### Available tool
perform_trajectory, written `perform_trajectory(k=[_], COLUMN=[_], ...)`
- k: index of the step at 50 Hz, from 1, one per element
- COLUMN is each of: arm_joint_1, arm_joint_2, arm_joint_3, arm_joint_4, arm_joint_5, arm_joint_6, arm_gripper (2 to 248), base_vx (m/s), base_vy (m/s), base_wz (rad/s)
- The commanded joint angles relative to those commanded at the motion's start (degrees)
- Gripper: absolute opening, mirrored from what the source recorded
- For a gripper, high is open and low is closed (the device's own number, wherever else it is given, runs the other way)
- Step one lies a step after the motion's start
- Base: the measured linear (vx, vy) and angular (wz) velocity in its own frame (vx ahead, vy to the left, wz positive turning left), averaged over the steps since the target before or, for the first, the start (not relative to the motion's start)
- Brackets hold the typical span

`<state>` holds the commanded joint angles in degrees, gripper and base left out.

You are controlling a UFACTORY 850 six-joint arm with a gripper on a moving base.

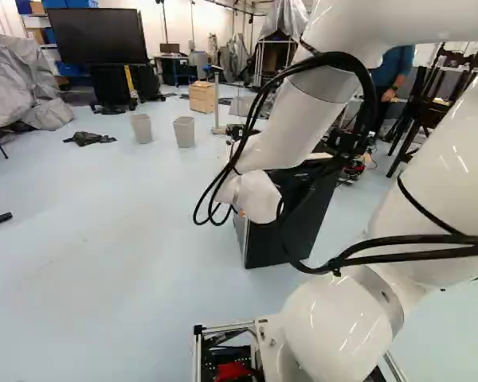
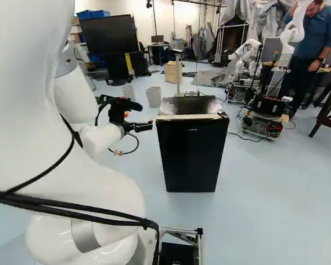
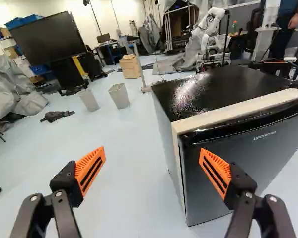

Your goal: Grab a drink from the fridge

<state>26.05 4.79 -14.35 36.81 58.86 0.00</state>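
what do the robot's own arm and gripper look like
The arm is glossy white with rounded joints and plain grey bands around some of its segments. Black cables run along it, looping loosely in places. The gripper is black, with two fingers tipped by bright orange, wedge-shaped pads that are ribbed and show dark slots.

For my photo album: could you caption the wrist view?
A robot's open hand with orange pads near a closed black mini fridge, two wastebaskets on the pale floor beyond.

Small pale brand lettering (image 3: 264,135) stands high up on the dark fridge door (image 3: 233,171).
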Motion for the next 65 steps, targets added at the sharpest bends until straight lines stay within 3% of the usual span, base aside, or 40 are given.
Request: perform_trajectory(k=[19,65], arm_joint_1=[2.94,6.97], arm_joint_2=[-5.86,-17.23], arm_joint_3=[-2.60,-5.88], arm_joint_4=[7.51,24.73], arm_joint_5=[3.68,12.88], arm_joint_6=[0.00,0.00], arm_gripper=[247,247], base_vx=[0.000,0.000], base_vy=[0.000,0.000], base_wz=[0.000,0.000])
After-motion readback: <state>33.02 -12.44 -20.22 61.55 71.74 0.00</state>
